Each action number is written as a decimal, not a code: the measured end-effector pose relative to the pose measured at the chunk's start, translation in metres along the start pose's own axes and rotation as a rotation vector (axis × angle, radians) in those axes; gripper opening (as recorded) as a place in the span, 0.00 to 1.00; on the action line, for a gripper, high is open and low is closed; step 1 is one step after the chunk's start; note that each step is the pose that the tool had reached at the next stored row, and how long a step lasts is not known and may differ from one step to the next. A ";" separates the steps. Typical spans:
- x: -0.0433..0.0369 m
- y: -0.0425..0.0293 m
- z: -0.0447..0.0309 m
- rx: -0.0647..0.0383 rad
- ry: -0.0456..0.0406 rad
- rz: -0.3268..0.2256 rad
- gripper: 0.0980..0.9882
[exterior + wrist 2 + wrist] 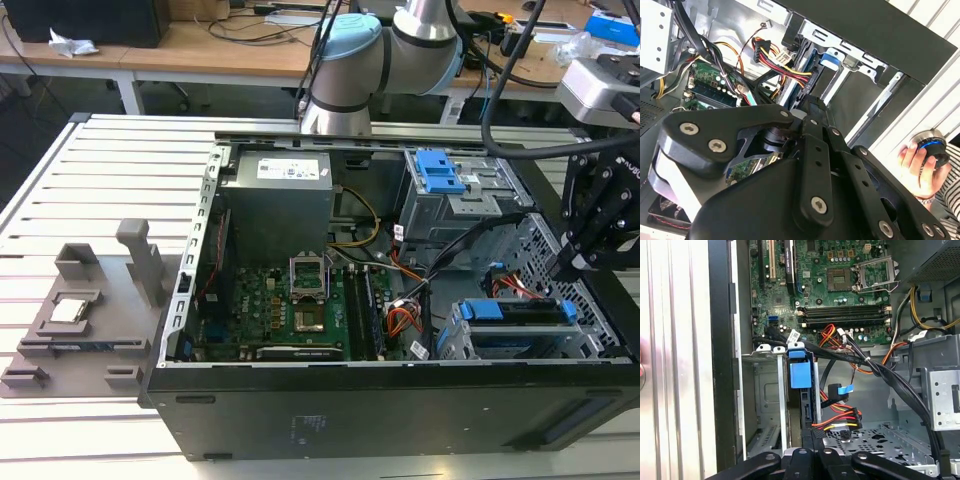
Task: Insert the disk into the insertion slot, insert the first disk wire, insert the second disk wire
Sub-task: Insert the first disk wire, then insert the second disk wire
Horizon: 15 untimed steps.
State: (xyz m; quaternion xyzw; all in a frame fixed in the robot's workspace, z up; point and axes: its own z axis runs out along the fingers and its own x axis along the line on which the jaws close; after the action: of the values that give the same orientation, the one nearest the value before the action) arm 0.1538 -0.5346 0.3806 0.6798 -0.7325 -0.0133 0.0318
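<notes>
While the disk [520, 314] sits slotted, second wrist view shows a hand [915, 167].

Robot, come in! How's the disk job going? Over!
Hand beside blue-framed flat disk. Disk sitting in grey perforated metal cage. Red-and-yellow wires crowd the hand.

Bright, even light throughout, with soft, faint shadows.

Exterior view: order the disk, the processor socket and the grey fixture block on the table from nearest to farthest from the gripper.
Measured from the gripper:
1. The disk, in its blue carrier just below the gripper, on the exterior view's right.
2. The processor socket, in the middle of the case.
3. The grey fixture block, outside the case on the table, far on the exterior view's left.
</notes>
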 end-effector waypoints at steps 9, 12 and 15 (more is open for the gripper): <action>0.0005 0.0096 0.0012 -0.001 -0.0112 -0.001 0.01; -0.0020 0.0152 0.0020 -0.001 -0.0163 -0.001 0.01; -0.0079 0.0174 0.0022 -0.001 -0.0187 -0.001 0.01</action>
State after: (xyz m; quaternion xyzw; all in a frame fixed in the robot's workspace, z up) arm 0.1370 -0.5255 0.3792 0.6801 -0.7324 -0.0202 0.0254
